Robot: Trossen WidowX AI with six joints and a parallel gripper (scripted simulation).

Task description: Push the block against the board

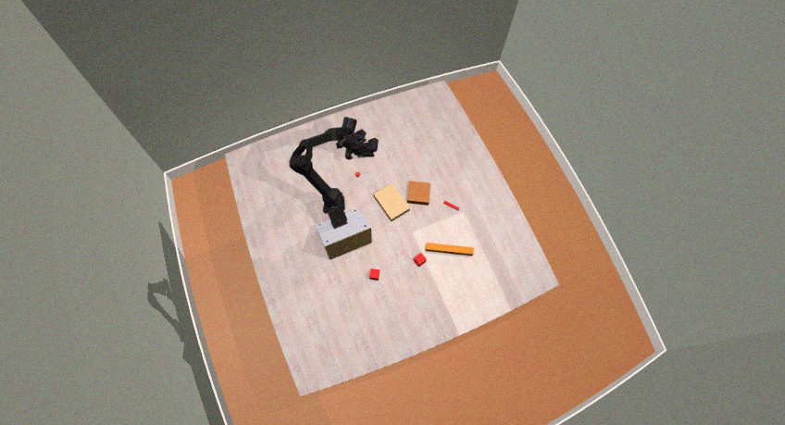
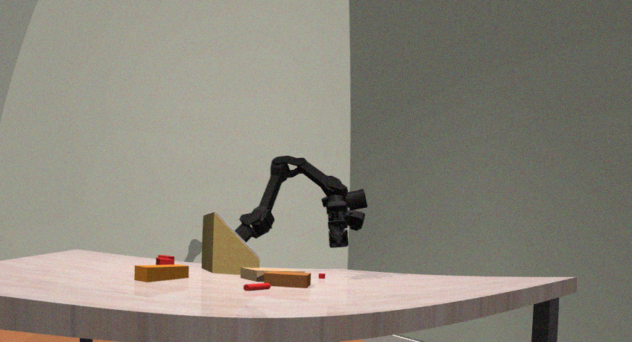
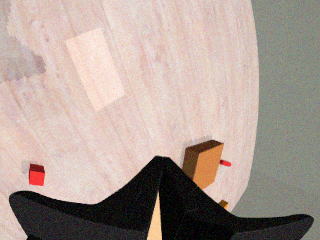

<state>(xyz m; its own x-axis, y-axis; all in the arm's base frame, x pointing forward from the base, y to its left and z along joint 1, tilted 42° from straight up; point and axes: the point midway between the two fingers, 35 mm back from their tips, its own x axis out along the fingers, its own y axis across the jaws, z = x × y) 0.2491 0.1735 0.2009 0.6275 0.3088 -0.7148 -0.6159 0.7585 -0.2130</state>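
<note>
The square block (image 1: 418,192) (image 2: 287,279) (image 3: 205,167) is orange-brown and lies flat. The board (image 1: 392,201) (image 2: 251,273) (image 3: 155,222) is a tan rectangle, flat and turned at an angle to the block. In the top view a wedge-shaped gap lies between their facing sides, narrowing to the board's near right corner; I cannot tell whether they touch there. My gripper (image 1: 358,146) (image 2: 338,244) (image 3: 161,163) is shut and empty, high above the table on the block's far left side in the top view. Its fingers hide most of the board in the wrist view.
A small red cube (image 1: 357,174) (image 2: 322,276) (image 3: 36,175) lies beyond the board. A red rod (image 1: 451,205) (image 2: 257,287) (image 3: 225,163) lies right of the block. An orange bar (image 1: 449,249) (image 2: 161,273) and two red cubes (image 1: 420,259) (image 1: 374,274) lie nearer the front.
</note>
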